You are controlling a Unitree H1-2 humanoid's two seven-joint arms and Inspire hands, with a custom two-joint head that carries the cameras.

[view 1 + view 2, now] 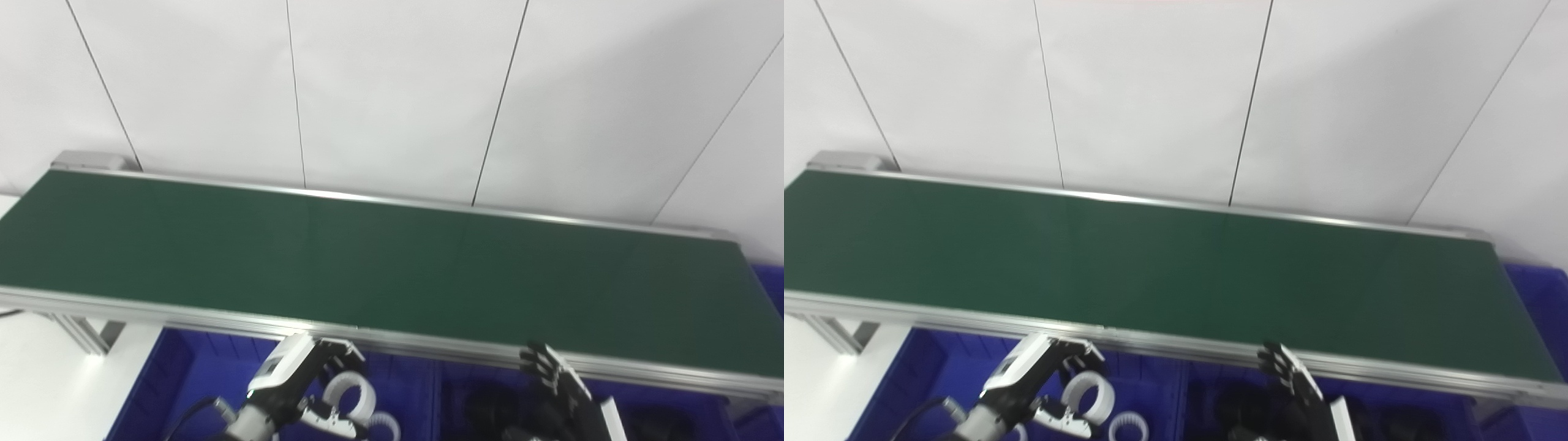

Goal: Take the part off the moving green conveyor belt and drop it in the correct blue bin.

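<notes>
The green conveyor belt runs across the view with no part on it. Below its near rail, my left hand is shut on a white ring, fingers over the top and thumb beneath, above the left blue bin. Another white ring lies in that bin under the hand. My right hand stands open with fingers spread, holding nothing, over the right blue bin.
Dark black parts lie in the right bin. A further blue bin shows past the belt's right end. The conveyor's aluminium rail and leg frame sit close above the bins. A white panelled wall stands behind.
</notes>
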